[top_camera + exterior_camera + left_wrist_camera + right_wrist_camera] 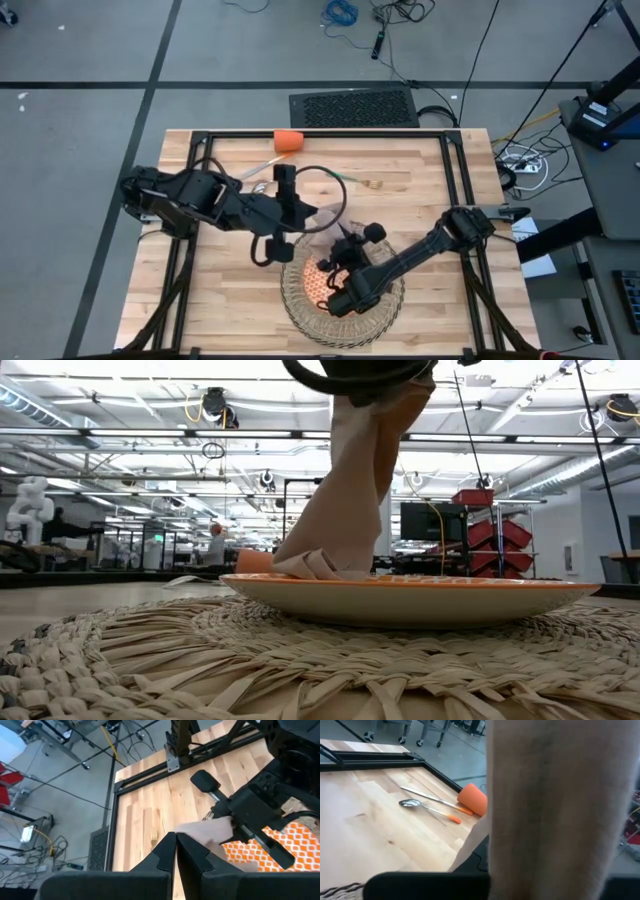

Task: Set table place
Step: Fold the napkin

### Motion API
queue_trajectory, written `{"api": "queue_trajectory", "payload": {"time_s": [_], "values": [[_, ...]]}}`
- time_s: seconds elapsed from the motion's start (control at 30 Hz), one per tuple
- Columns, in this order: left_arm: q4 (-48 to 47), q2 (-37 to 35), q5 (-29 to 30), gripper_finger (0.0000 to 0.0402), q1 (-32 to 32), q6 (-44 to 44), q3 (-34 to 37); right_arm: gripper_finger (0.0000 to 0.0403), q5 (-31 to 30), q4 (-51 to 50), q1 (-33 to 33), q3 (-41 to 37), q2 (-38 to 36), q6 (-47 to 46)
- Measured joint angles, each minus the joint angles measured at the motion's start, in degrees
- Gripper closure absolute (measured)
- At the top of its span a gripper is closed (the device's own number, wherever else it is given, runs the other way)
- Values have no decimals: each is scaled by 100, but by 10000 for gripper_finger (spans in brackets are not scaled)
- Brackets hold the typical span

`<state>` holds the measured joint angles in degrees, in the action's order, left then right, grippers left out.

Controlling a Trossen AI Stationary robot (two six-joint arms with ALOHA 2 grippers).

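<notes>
Right gripper [335,268], high view: my right arm reaches in from between two and three o'clock and its gripper sits over the orange-patterned plate [318,285], fingers closed on the beige napkin [327,262]. The plate lies on the woven placemat [385,310] at the table's [230,290] six o'clock edge. My left gripper [288,182], jaws pressed together and holding the napkin, hangs toward the table's middle, at about eleven o'clock from the plate. The orange cup [289,141] lies at the twelve o'clock edge, with the fork [355,181] at about five o'clock from it.

Low view: the napkin [350,490] hangs as a tall drape from the dark gripper above, its lower folds resting on the plate [420,595], which rests on the placemat [200,660].

Left wrist view: I see the left gripper's fingers [162,852] meeting tip to tip with the napkin's edge between them; beyond them are the right arm's gripper [227,817], the napkin [205,832] and the plate [280,840].

Right wrist view: the napkin [555,805] fills most of the frame close to the lens. Past it the cup [472,799] lies on its side, with the knife [437,800] and spoon [427,810] just beside it.
</notes>
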<state>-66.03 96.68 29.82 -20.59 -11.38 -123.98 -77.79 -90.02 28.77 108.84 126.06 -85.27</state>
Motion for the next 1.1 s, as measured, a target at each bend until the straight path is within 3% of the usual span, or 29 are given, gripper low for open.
{"api": "queue_trajectory", "payload": {"time_s": [0.37, 0.67, 0.87, 1.1], "values": [[-98, -292, -92, 402, 1, 62, 0, 403, 21, -3, 442, 167, -2, 84], [-142, -292, -332, 402, 1, 163, 0, 403, 91, 0, 986, 1192, -357, 1252], [-668, -303, -546, 402, -1, 400, 0, 403, 1539, -3, 1213, 1928, -669, 1953], [-1068, -306, -546, 402, 27, 623, 0, 403, 2822, -1, 1146, 2105, -943, 2311]]}}
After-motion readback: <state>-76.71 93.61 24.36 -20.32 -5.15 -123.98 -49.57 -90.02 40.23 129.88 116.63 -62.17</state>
